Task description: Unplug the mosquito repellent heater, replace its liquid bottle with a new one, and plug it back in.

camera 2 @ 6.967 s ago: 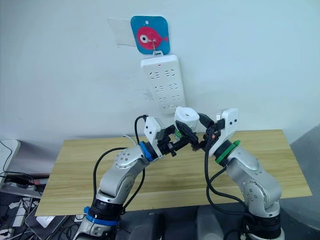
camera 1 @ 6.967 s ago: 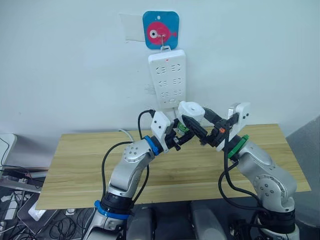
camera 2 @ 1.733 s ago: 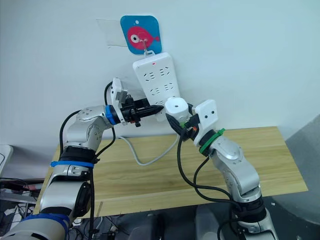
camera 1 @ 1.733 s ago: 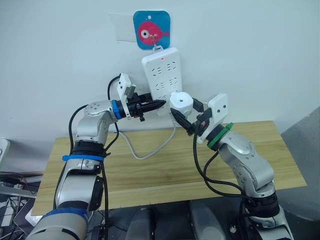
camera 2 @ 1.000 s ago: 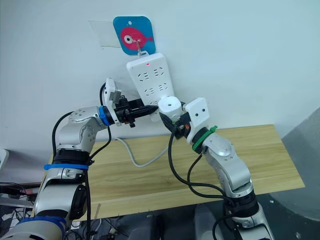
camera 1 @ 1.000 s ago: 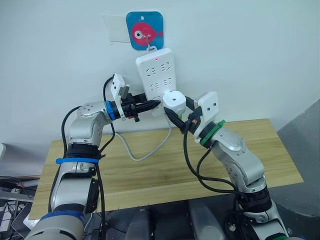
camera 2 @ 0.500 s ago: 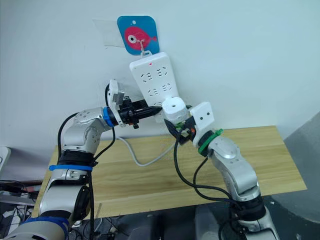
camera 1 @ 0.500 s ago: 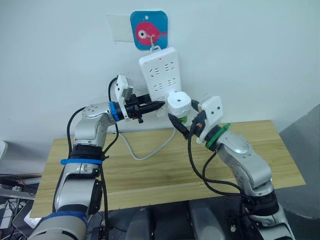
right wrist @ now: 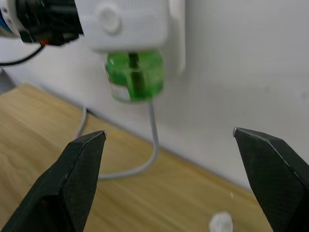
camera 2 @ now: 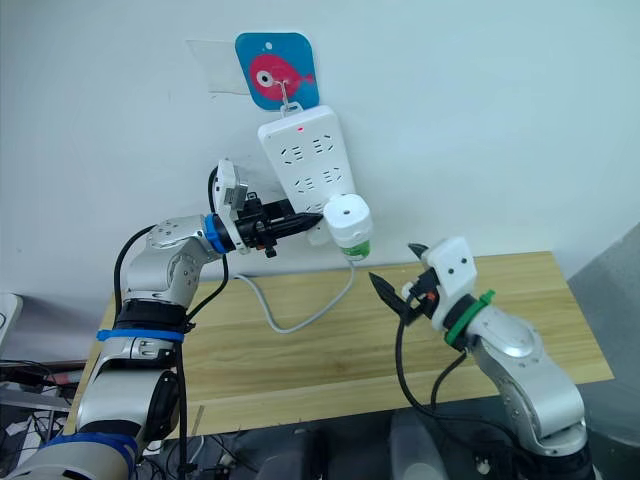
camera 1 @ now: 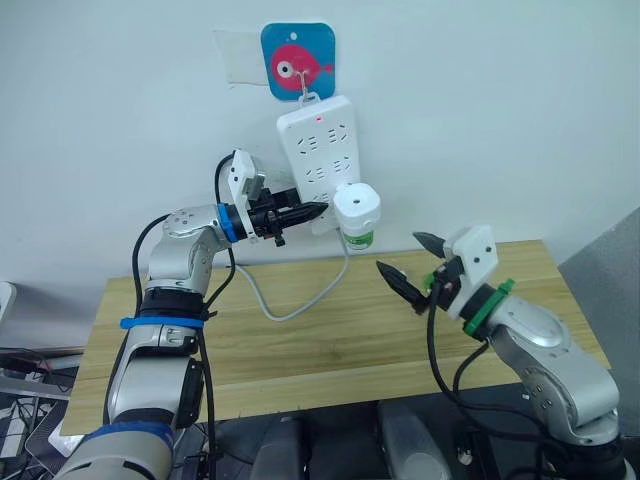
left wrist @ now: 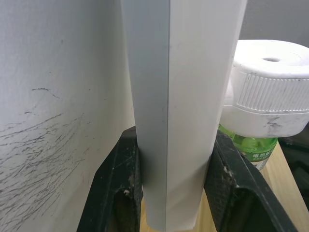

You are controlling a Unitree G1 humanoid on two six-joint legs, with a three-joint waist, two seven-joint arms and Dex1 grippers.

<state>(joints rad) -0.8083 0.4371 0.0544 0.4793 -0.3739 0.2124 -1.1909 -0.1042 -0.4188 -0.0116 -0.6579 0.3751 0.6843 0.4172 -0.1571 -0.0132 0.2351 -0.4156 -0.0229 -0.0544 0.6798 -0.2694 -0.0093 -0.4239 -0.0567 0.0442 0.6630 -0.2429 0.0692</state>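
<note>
The white mosquito repellent heater (camera 1: 356, 206) sits plugged into the lower end of the white power strip (camera 1: 320, 150) on the wall. Its green liquid bottle (camera 1: 359, 238) hangs beneath it. My left gripper (camera 1: 306, 211) is shut on the strip's lower edge; in the left wrist view its fingers (left wrist: 118, 188) flank the strip (left wrist: 178, 96), with the heater (left wrist: 270, 87) just beyond. My right gripper (camera 1: 396, 251) hangs open over the table, below and to the right of the heater, holding nothing. The right wrist view looks ahead to the bottle (right wrist: 135, 75).
The strip hangs from a blue plaque with a pink fish (camera 1: 298, 60). Its grey cable (camera 1: 290, 305) loops down onto the wooden table (camera 1: 300, 350). A small white scrap (right wrist: 219, 222) lies on the table near the wall.
My right gripper has let go of the heater, opened, and drawn back down and to the right. The heater stays in the strip. The left gripper now holds the strip's lower edge.
</note>
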